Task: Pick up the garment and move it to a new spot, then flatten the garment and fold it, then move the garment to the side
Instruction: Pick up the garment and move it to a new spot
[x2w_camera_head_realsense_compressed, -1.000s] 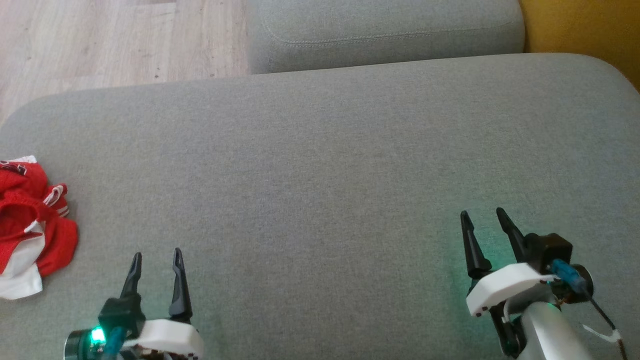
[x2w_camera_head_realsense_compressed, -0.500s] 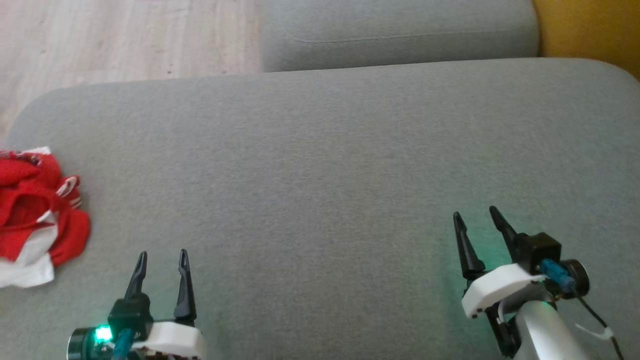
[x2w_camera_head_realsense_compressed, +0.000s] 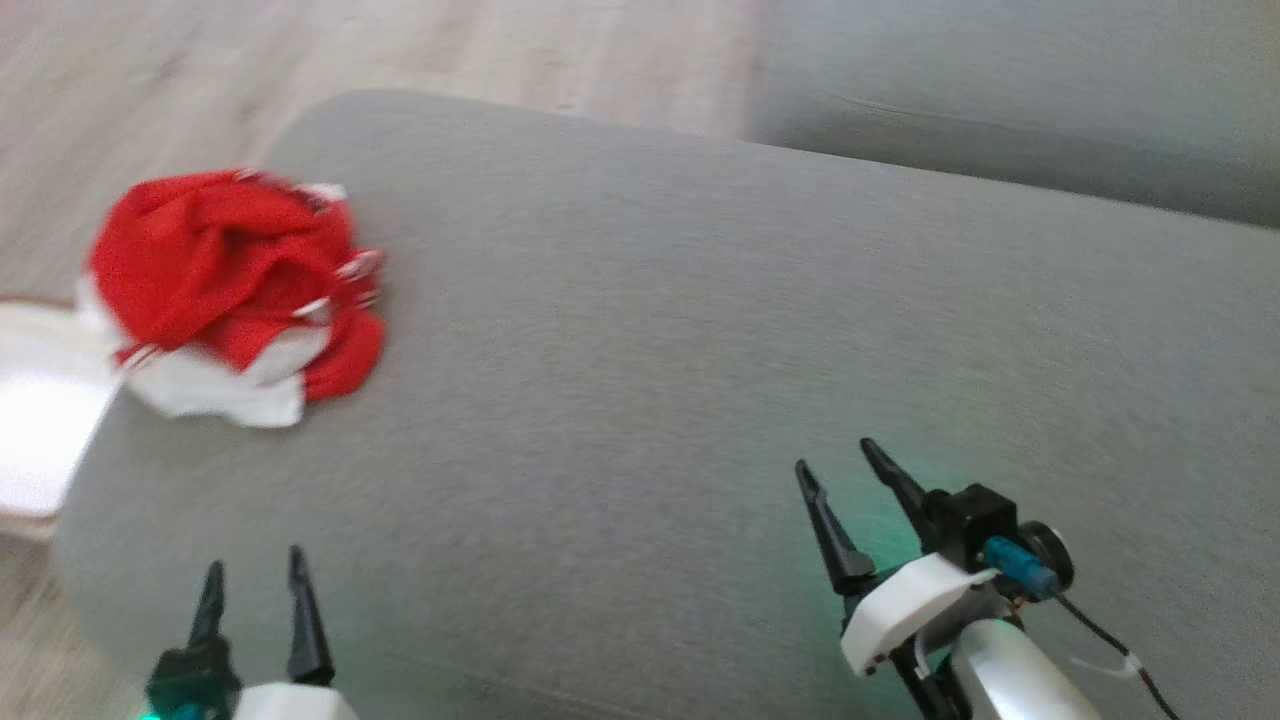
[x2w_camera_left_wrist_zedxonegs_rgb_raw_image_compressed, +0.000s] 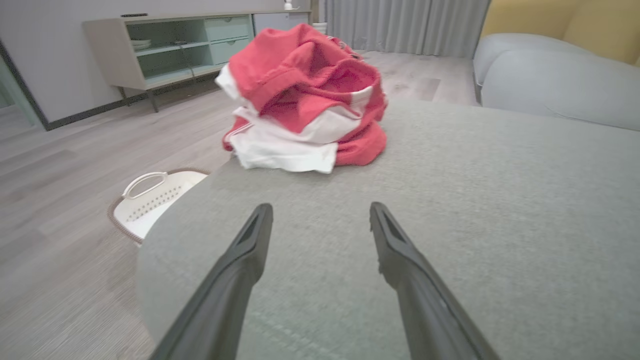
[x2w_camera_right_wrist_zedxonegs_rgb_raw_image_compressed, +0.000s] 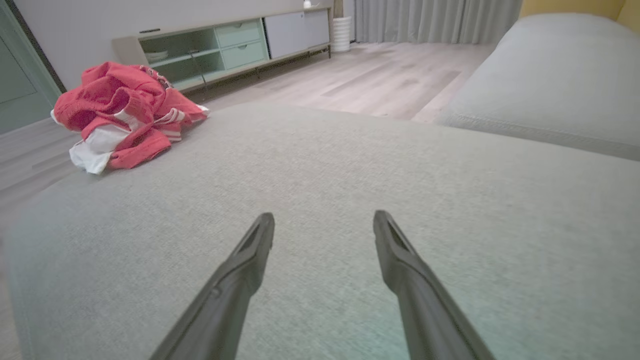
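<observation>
Plainly, with the crumpled red-and-white garment (x2w_camera_head_realsense_compressed: 230, 280) heaped at the left end of the grey cushion (x2w_camera_head_realsense_compressed: 640, 330), touched by neither arm, our left gripper (x2w_camera_head_realsense_compressed: 254, 562) and right gripper (x2w_camera_head_realsense_compressed: 836, 457) hover well above the cushion with fingers spread and empty, presumably readied for reaching over to it.

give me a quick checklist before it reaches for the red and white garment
1. Left gripper open and empty: ok
2. Right gripper open and empty: ok
3. Garment in sight, crumpled near the left corner of the cushion, nothing on it: ok
4. Bare cushion between left gripper and garment: ok
5. Garment wholly on the cushion, not over the rim above the basket: cannot tell
6. Head view sharp enough to aim: not ok, smeared
</observation>
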